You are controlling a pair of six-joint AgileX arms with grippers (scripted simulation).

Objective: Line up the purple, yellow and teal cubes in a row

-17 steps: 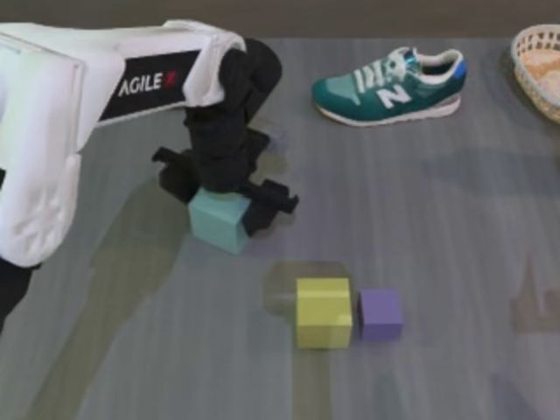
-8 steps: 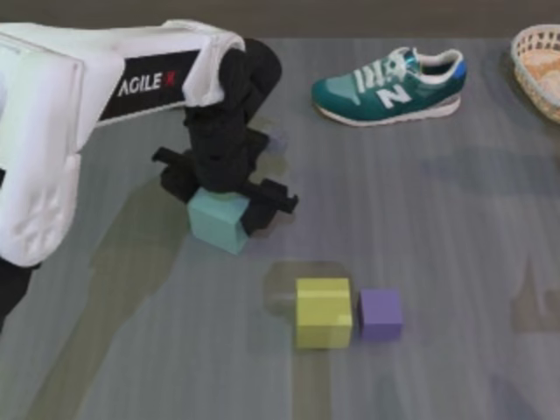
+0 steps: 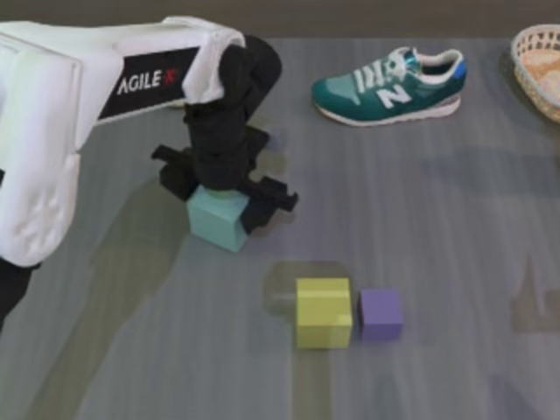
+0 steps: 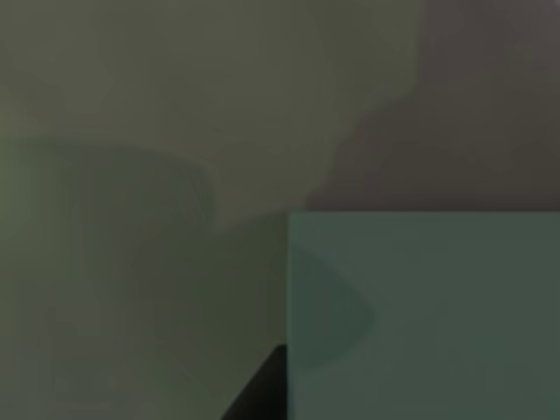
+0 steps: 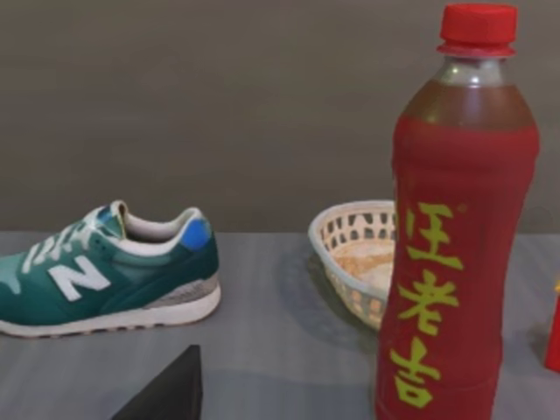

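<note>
Left gripper (image 3: 225, 194) over the teal cube (image 3: 218, 221), up and left of the row.
You cannot tell whether its fingers grip yet; carry the teal cube squarely to just left of the yellow cube (image 3: 323, 312), which sits touching or nearly touching the purple cube (image 3: 381, 315). Right arm out of view.

The left gripper (image 3: 226, 188) sits low over the teal cube (image 3: 217, 223), its black body covering the cube's far side. Toward the right and nearer the front edge from the gripper, the yellow cube (image 3: 324, 312) and purple cube (image 3: 381, 314) stand just beside each other; bare tabletop (image 3: 437, 219) lies between them and the gripper. Farther back, the sneaker (image 3: 389, 86) and basket (image 3: 535, 66) block the rear right.
</note>
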